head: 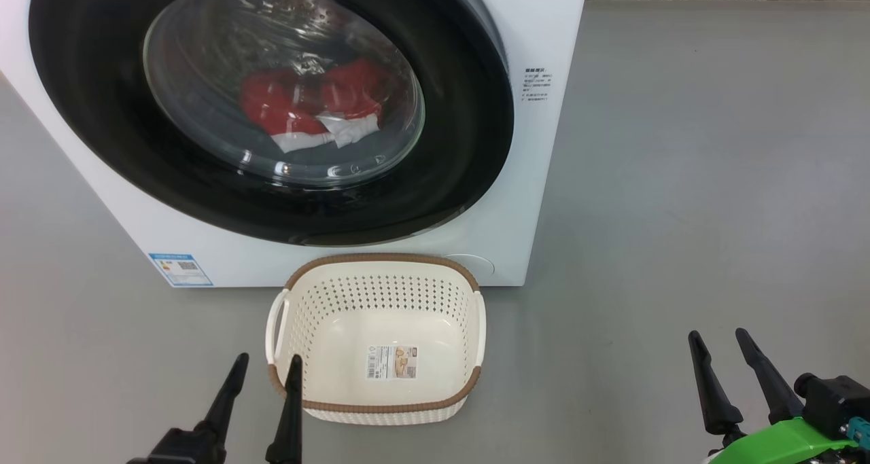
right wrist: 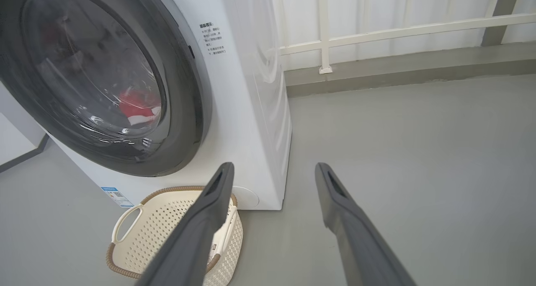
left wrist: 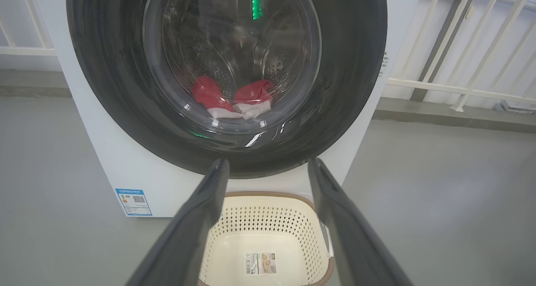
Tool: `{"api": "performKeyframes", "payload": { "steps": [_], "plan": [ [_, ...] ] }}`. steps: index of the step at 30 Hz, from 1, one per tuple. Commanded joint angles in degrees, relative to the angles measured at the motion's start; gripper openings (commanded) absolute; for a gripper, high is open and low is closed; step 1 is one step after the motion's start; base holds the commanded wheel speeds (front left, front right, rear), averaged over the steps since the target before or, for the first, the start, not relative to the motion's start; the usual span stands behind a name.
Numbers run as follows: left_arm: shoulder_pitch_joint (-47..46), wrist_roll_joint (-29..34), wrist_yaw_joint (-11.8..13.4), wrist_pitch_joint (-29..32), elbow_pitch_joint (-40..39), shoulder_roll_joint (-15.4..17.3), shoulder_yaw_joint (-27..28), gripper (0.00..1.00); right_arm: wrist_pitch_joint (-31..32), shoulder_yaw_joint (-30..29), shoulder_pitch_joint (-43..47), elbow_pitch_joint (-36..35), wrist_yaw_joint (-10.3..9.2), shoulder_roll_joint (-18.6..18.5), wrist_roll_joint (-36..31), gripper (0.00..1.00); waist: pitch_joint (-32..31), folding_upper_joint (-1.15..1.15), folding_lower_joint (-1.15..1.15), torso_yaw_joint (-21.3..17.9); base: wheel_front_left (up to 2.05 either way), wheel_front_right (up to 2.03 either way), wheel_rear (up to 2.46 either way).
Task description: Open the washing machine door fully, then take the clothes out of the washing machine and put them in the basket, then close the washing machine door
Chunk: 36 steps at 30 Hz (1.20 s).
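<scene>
Two claws in your shot, and both are spread wide with nothing between the fingers. Your left gripper (head: 268, 361) sits at the near left. Its inner fingertip lines up with the near-left corner of the basket (head: 380, 258) in the head view, but you can't tell from there if it's touching. From the left wrist view you're looking between those fingers over the basket at the washing machine door (head: 469, 131). Your right gripper (head: 717, 333) is near right, well apart from the basket, over bare grey floor (head: 680, 179).

The door looks shut flat against the front of the washing machine (head: 537, 179), glossy black rim all round. Through the glass you can see the clothes (head: 309, 104), a red bundle with a bit of white at the bottom, lying low in the drum.

The basket stands on the floor just in front of the machine, right below the door, open side up, and you can read the sticker (head: 392, 362) on its bottom. The blue label (head: 181, 269) is on the machine's lower left corner. A white railing (right wrist: 377, 30) runs along the far wall behind the machine.
</scene>
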Motion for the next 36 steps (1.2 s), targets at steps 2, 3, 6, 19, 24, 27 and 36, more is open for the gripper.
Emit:
{"api": "performKeyframes", "payload": {
  "steps": [2,3,6,19,24,27,36],
  "plan": [
    [-0.6,2.8,0.2,-1.1,-1.7,0.7,1.4,1.00,-1.2,0.6,0.5,-1.8,0.02,-1.3,-2.4,1.00,0.0,0.00,0.00,0.0,0.00,0.00,0.00],
    [-0.5,3.5,0.2,-1.2,-1.8,0.8,1.3,1.00,-1.4,0.5,0.7,-1.9,0.02,-1.3,-2.9,1.00,0.0,0.00,0.00,0.0,0.00,0.00,0.00],
    [-0.4,5.4,0.3,-1.7,-2.0,0.8,1.3,1.00,-1.9,0.3,1.0,-2.0,0.02,-1.4,-4.6,1.00,-0.2,0.00,0.00,0.0,0.00,0.00,0.00],
    [0.5,5.3,-0.2,-2.4,-0.7,0.9,2.2,1.00,-2.5,-1.4,2.4,-2.3,0.02,-0.6,-6.3,1.00,-1.0,0.00,0.00,-0.5,0.00,0.00,0.00],
    [0.7,5.2,-0.4,-2.4,-0.5,0.9,2.5,1.00,-2.5,-1.5,2.2,-2.9,0.02,0.2,-4.4,0.75,-1.2,0.00,0.00,-0.7,0.00,0.00,0.00],
    [0.6,5.1,-0.5,-2.4,-0.6,0.9,2.5,1.00,-2.5,-0.8,1.5,-3.4,0.02,0.4,-2.5,0.00,-1.1,0.00,0.00,-0.6,0.00,0.00,0.00],
    [-0.2,3.7,-0.3,-2.4,-1.0,0.9,1.5,1.00,-2.5,1.2,-6.4,-5.3,0.02,1.6,5.0,0.00,0.2,0.00,0.00,0.2,0.00,0.00,0.00]
  ]
}}
